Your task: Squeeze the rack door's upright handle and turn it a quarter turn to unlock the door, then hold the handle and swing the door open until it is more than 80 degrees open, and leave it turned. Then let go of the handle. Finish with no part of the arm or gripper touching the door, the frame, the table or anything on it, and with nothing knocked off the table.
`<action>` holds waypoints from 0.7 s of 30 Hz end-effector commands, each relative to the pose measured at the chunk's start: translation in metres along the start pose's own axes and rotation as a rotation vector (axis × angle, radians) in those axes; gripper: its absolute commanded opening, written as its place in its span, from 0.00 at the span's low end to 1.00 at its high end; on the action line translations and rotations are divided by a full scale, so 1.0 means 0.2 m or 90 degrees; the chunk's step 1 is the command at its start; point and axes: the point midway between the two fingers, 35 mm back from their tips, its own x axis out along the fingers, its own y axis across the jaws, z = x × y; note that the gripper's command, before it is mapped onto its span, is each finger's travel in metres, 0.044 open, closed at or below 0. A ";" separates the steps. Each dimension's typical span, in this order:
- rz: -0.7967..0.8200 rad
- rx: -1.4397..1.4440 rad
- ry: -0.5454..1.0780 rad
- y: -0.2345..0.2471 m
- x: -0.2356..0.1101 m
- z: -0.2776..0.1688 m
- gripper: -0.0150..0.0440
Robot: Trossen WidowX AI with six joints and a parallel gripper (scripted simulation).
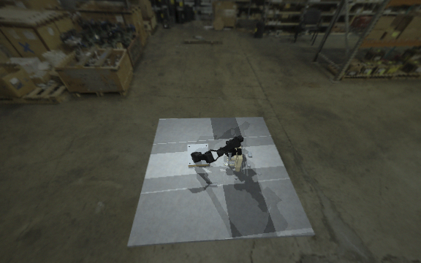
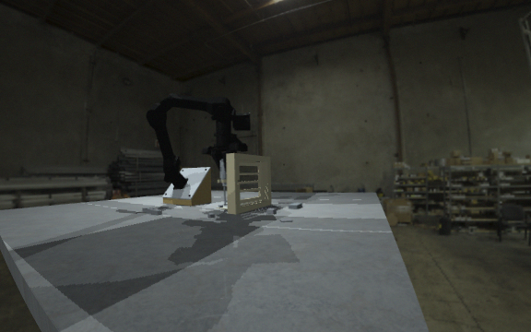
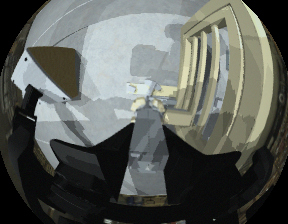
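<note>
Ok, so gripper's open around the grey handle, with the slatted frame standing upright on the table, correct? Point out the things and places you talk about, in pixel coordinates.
Not open: the wrist view shows the gripper (image 3: 147, 127) shut on the grey handle (image 3: 148, 137), its fingers against both sides. The slatted frame (image 2: 231, 184) (image 3: 255, 85) does stand upright on the table (image 1: 181, 215) (image 2: 339, 277).
</note>
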 end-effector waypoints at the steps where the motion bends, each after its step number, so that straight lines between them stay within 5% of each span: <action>1: 0.001 0.047 -0.002 0.03 0.00 0.01 0.29; 21: 0.002 0.261 -0.002 0.17 0.00 0.10 0.29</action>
